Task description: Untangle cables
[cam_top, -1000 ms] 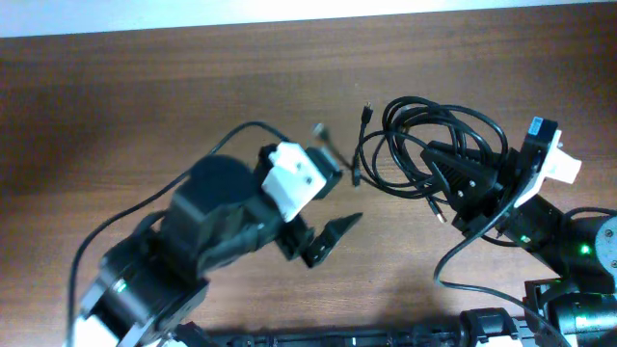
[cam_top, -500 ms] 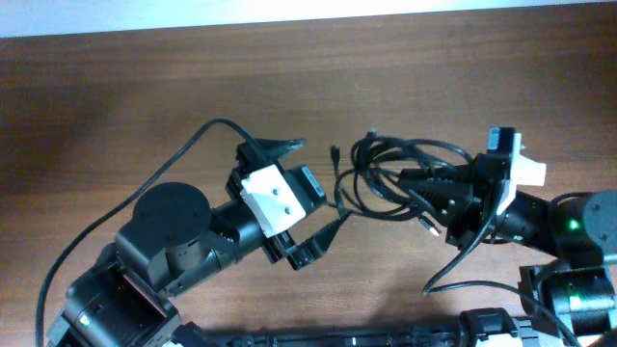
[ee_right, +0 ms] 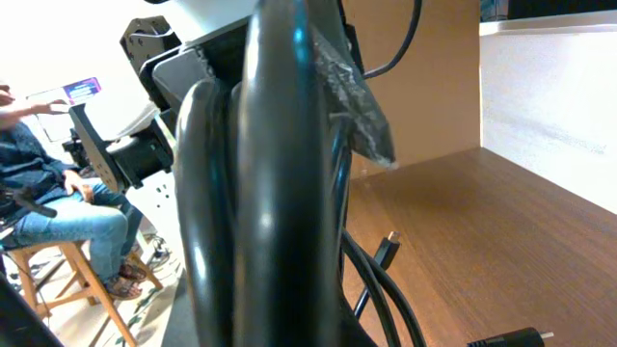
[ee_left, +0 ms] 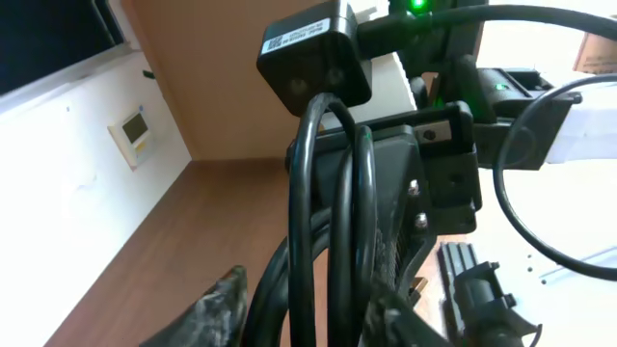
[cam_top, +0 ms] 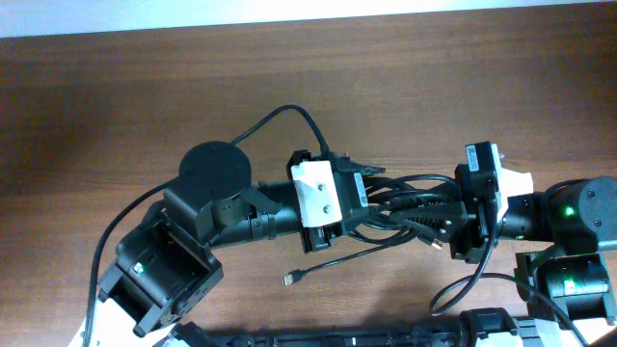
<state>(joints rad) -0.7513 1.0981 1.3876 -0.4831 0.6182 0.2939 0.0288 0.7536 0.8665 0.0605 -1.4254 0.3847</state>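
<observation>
The cables [cam_top: 410,183] are sitting bunched in one looped bundle over the table [cam_top: 145,96], one plug end [cam_top: 289,280] trailing loose, so untangling is seemingly only starting. The left gripper [cam_top: 371,198] is still closing on that bundle and the right gripper [cam_top: 416,218] is clamping it from the other side.

The overhead camera looks straight down from well above, covering the table [cam_top: 145,96] and both arms. The left wrist camera faces right, very near the cables [ee_left: 333,241], with the right arm [ee_left: 443,164] just behind them. The right wrist camera faces left, equally near. All three views share the cables.
</observation>
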